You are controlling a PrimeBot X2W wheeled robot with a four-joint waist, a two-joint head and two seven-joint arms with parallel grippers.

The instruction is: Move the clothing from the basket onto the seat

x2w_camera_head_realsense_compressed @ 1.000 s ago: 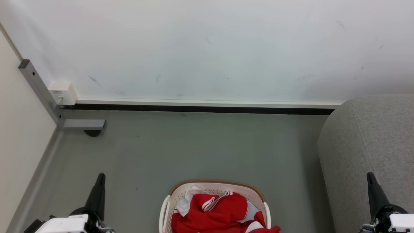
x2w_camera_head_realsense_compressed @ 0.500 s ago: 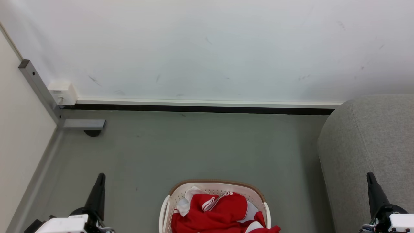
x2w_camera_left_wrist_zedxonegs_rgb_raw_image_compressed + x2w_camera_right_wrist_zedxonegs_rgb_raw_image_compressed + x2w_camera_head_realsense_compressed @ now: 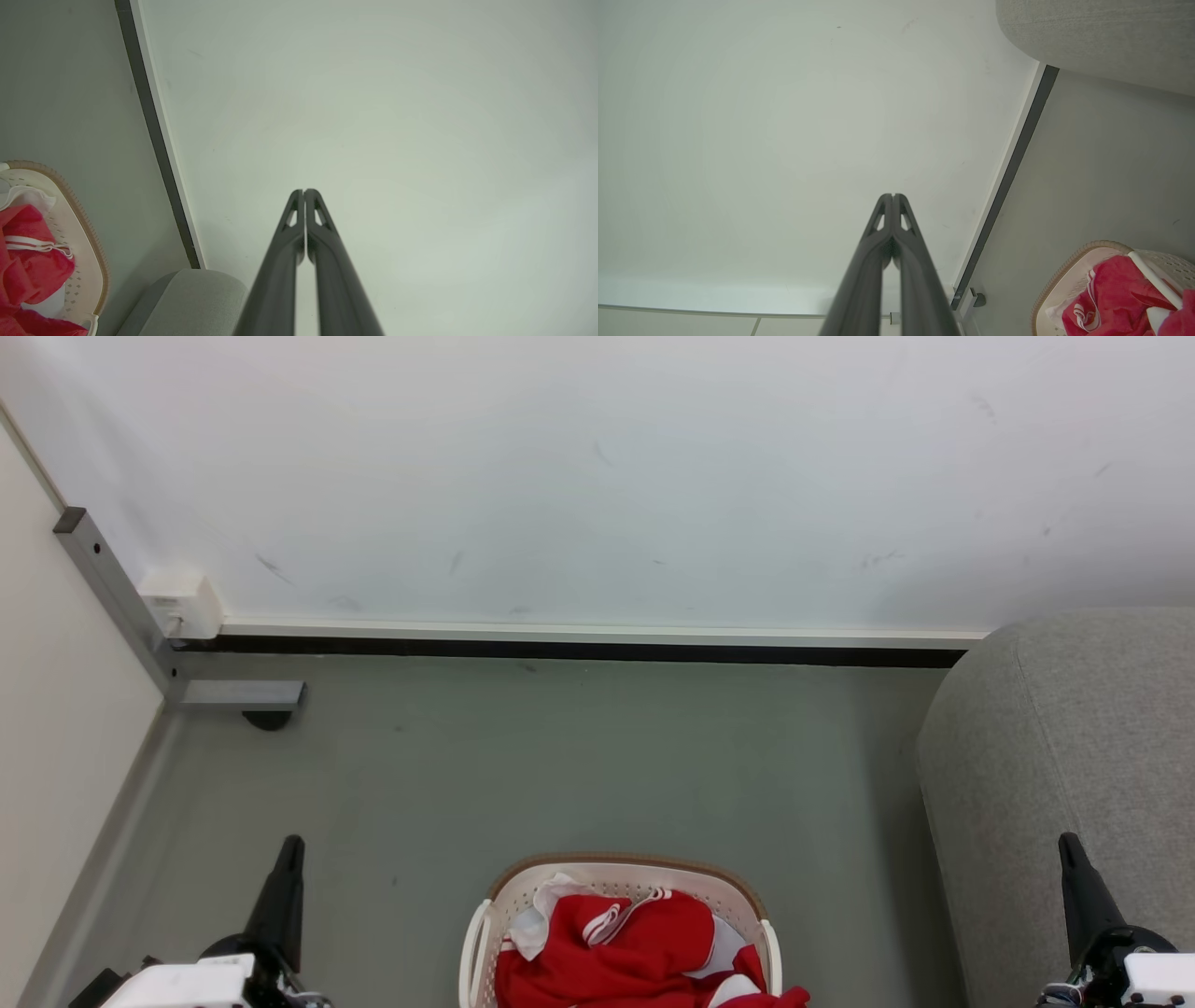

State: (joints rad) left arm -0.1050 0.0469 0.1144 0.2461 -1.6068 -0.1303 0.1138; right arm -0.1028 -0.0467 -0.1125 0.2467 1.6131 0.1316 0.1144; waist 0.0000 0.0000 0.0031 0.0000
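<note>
Clothing is lying heaped inside the basket at the bottom centre of the head view. Its red folds and white stripe trim are bunching up within the rim, and one red fold is spilling over the basket's lower right edge. The basket is sitting on the grey-green floor, its brown rim arching across the top. The seat is taking up the right edge of that frame, its rounded grey corner standing apart from the basket with bare floor between them.

The left claw is rising at the lower left of the frame, well to the left of the basket. The right claw is rising at the lower right, in front of the seat. In each wrist view the two dark fingers are pressing together with tips touching, gripping nothing and pointing at the pale wall.

In the left wrist view the basket and clothing are showing at the lower left corner. In the right wrist view they are showing at the lower right, with the seat at the upper right.

A dark skirting strip is running across the middle of the head view where wall meets floor. A grey metal post is leaning at the upper left with a small white box beside it.
</note>
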